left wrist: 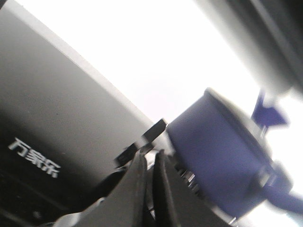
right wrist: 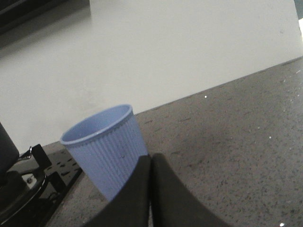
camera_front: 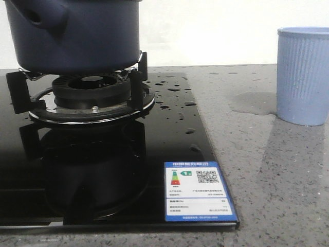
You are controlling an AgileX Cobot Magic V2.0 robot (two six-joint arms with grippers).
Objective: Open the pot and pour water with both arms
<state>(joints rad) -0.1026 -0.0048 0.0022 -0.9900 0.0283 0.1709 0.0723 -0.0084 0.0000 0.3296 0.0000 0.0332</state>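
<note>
The dark navy pot (camera_front: 77, 31) stands on the gas burner's black supports (camera_front: 136, 77) at the far left of the front view, its stubby tube handle (camera_front: 43, 18) pointing toward the front camera. Neither gripper shows in the front view. In the blurred left wrist view my left gripper (left wrist: 151, 154) has its jaws together on nothing, close beside the pot (left wrist: 213, 156); a blue knob-like shape (left wrist: 267, 112) shows beyond the pot's top. My right gripper (right wrist: 151, 157) is shut and empty over the grey counter, just in front of the light blue ribbed cup (right wrist: 106, 142).
The light blue cup (camera_front: 303, 74) stands on the grey stone counter (camera_front: 277, 195) at the right, with a water puddle (camera_front: 252, 103) beside it. The black glass hob (camera_front: 103, 170) bears water drops and a blue-white label (camera_front: 199, 191). A white wall is behind.
</note>
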